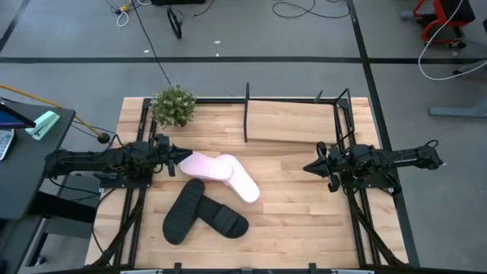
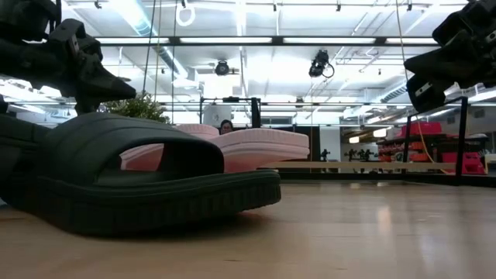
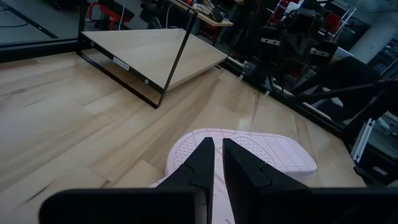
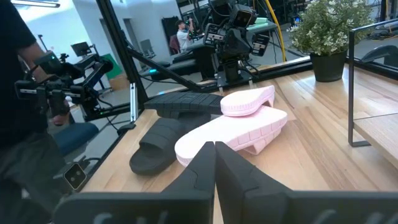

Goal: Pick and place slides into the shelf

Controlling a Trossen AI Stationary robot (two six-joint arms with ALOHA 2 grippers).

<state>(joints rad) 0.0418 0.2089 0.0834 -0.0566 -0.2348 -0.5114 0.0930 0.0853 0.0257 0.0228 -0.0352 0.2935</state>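
Note:
Two pale pink slides lie mid-table. One (image 1: 204, 165) is nearer the left arm and rests partly on the other (image 1: 242, 185); the right wrist view shows it (image 4: 249, 101) propped on its mate (image 4: 230, 134). Two black slides (image 1: 183, 211) (image 1: 223, 219) lie crossed toward the near edge, one filling the low view (image 2: 139, 178). The shelf (image 1: 293, 125) stands at the far edge, its wooden board (image 3: 155, 53) tilted. My left gripper (image 1: 177, 162) is above the upper pink slide's left end, its fingers nearly together. My right gripper (image 1: 308, 167) hangs shut over bare table, right of the slides. My left gripper (image 3: 217, 158) comes at the upper pink slide from the table's left, slanting down, and hangs shut above its left end (image 3: 214, 186). Only a narrow pink strip shows between the fingers (image 3: 199, 165); no part is pinched. The slide's far end (image 4: 267, 94) rests on the other pink slide.
A small green potted plant (image 1: 173, 105) stands at the far left corner, close to the left arm. The shelf's black upright posts (image 1: 246, 113) rise near the table's middle. Bare wood lies between the slides and the right gripper. A person in dark clothes (image 4: 18, 93) stands beside the table.

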